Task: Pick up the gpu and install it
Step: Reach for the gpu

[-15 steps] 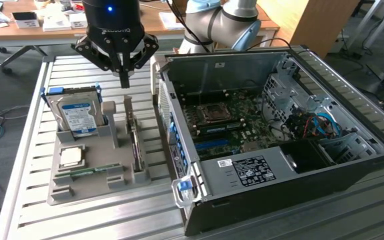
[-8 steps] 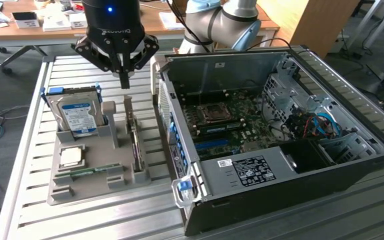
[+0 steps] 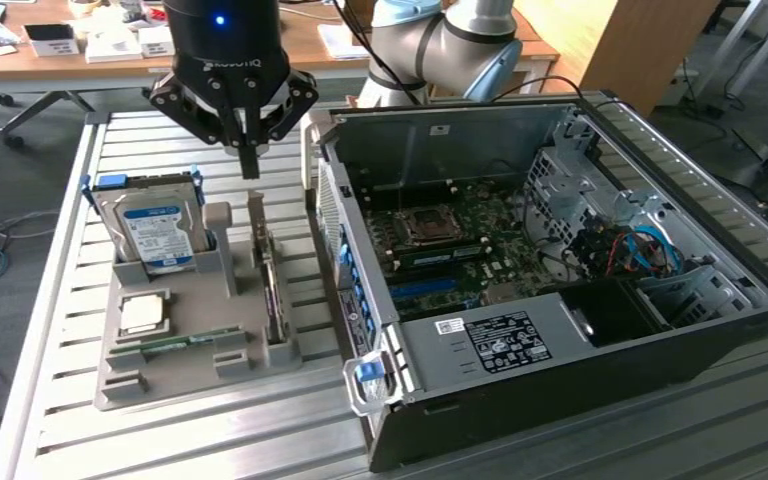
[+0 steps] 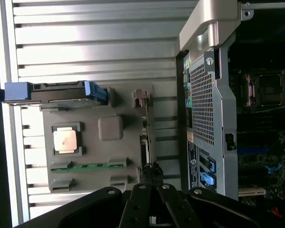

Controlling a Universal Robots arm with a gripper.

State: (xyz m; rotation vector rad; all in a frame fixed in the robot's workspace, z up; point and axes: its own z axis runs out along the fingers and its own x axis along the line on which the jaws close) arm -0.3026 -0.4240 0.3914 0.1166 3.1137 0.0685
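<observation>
Found one gpu [image 3: 267, 270], stood on its long edge in a slot of one grey holder [image 3: 184, 378], just below the fingers. Found one hard drive [image 3: 157, 232] with a blue label, upright in blue rails, to the side of the fingers away from the case. Found one square processor chip [image 3: 141, 312] and one narrow green memory stick [image 3: 177, 345], the chip lying flat and the stick on its long edge, nearer to the fingers along the holder than the drive. Found one open computer case [image 3: 558, 300], side panel off and motherboard [image 3: 444, 240] exposed, on the gpu's side of the fingers and close beside the holder.

Hung as one gripper [image 3: 247, 168] from a vertical wrist, tips pointing straight down over the gpu's end farthest from the arm's base. Showed both fingers pressed together with nothing between them, and a small gap between tips and the card's top edge.

Left only a narrow lane between the gpu and the case wall, close to the fingers on that side. Offered bare slatted table [image 3: 131, 440] on the drive's side and past the holder's end farthest from the fingers. Presented the case's open face upward, with metal walls rising around the board.
</observation>
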